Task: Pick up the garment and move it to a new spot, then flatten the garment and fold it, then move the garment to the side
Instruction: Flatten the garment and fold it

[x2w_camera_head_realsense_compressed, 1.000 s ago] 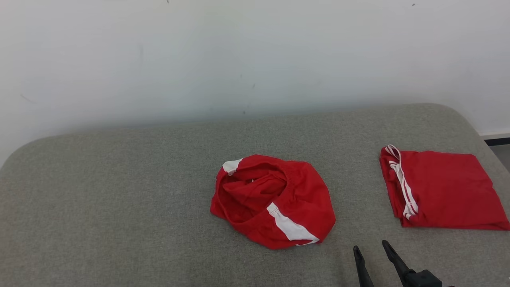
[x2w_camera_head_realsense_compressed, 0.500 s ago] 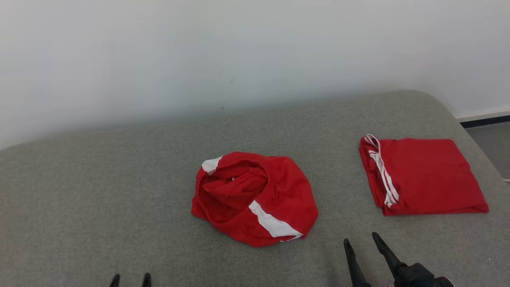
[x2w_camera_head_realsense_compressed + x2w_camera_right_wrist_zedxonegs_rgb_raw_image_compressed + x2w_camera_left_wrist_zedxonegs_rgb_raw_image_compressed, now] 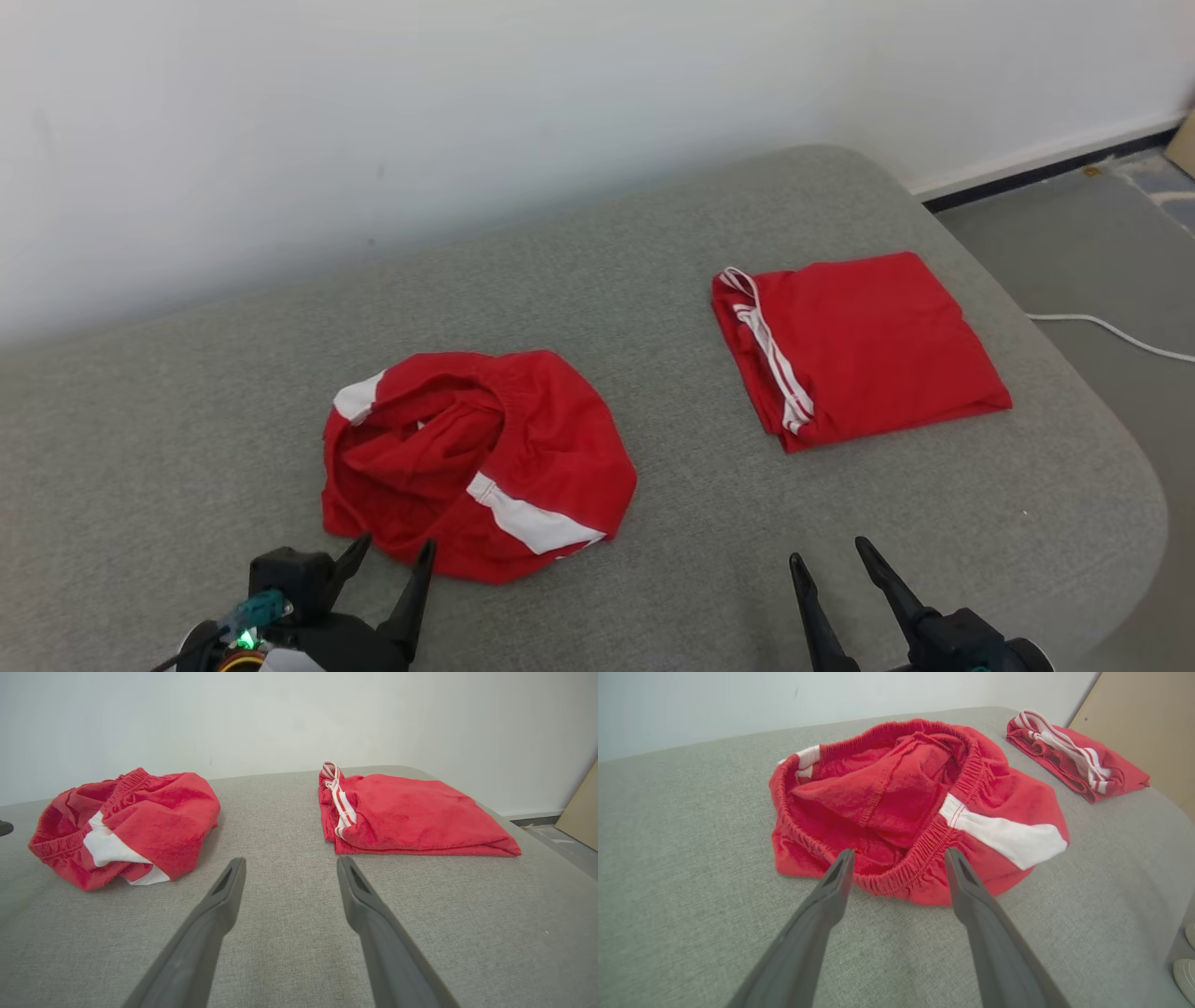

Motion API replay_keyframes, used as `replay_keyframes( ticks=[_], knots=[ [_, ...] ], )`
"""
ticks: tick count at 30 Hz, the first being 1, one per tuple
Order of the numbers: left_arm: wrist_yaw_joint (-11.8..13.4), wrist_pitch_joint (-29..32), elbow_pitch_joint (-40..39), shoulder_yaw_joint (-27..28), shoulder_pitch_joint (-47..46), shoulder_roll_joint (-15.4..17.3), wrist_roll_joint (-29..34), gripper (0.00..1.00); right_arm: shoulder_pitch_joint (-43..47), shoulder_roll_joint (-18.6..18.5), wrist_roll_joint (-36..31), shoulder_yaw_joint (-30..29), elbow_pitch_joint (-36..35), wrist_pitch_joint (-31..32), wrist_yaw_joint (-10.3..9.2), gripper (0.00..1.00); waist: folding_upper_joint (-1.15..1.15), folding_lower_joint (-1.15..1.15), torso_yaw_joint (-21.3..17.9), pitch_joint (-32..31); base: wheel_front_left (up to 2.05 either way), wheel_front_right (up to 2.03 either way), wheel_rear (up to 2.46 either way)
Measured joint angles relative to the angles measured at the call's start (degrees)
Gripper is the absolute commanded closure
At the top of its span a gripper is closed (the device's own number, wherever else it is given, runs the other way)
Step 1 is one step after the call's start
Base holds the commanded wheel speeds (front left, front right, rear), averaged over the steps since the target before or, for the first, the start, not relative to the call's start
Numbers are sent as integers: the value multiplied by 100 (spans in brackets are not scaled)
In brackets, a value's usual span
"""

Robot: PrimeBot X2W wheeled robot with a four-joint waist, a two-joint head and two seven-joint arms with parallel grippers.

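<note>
crumpled red garment (image 3: 476, 462) lies mid grey pad (image 3: 700, 560), nothing grasped
left gripper (image 3: 396, 543) fingers spread at its near edge, contact unclear; right gripper (image 3: 828, 552) spread over bare pad; folded red garment (image 3: 859, 345) far right

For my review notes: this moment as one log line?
stage: pre-grasp | left tool: open, at crumpled shorts | right tool: open, above cushion | folded shorts: at right
</note>
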Motion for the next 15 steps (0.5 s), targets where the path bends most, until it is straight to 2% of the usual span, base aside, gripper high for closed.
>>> replay_keyframes(
  ticks=[9,15],
  knots=[
    [0,577,528,-193,-687,-20,-145,0,-31,-1,63,19,-75,0,0,0,0,0,-575,293,0,0,0],
    [0,886,587,-459,-954,182,-189,0,-31,0,93,8,-98,0,0,0,0,0,-758,451,0,0,0]
  ],
)
